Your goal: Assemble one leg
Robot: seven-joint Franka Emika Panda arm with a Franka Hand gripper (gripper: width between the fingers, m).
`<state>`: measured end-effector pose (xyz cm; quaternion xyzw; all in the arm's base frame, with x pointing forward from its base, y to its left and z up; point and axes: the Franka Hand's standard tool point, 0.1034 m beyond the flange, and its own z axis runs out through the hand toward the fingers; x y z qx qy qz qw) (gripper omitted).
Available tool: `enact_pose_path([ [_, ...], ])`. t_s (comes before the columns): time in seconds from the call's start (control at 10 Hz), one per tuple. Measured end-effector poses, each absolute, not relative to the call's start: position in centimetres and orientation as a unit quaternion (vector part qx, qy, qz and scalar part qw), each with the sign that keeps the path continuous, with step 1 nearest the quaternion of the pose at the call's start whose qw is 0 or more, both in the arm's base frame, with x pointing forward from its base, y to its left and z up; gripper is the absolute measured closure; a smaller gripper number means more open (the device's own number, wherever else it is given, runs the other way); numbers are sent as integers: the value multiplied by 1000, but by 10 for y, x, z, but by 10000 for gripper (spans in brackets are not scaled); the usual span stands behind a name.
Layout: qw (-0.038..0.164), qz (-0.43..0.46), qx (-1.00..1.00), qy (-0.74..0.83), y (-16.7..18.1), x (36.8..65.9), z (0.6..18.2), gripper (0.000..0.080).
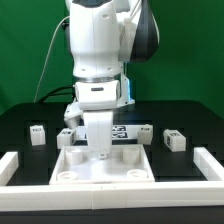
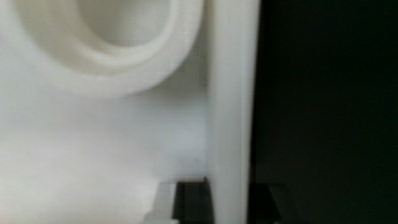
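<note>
End effector (image 1: 100, 146) clenched on the rim of the square panel (image 1: 70, 171).

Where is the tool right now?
In the exterior view the tool is at centre, down over the square panel, with the nearest loose leg just to that view's left.

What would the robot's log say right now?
gripper: low at white panel | jaws: closed on panel rim | leg: loose, apart from panel, the exterior view's right
</note>
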<state>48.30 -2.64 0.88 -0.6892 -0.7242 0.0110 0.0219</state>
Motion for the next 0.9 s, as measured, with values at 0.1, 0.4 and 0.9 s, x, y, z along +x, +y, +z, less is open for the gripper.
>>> enact_pose_path([
  [0.1,22,11,-688,-725,-25,483,9,738],
  [0.4,23,11,-690,-723,-25,483,9,738],
  [0.9,31,3,-689,-724,33,481,8,738],
])
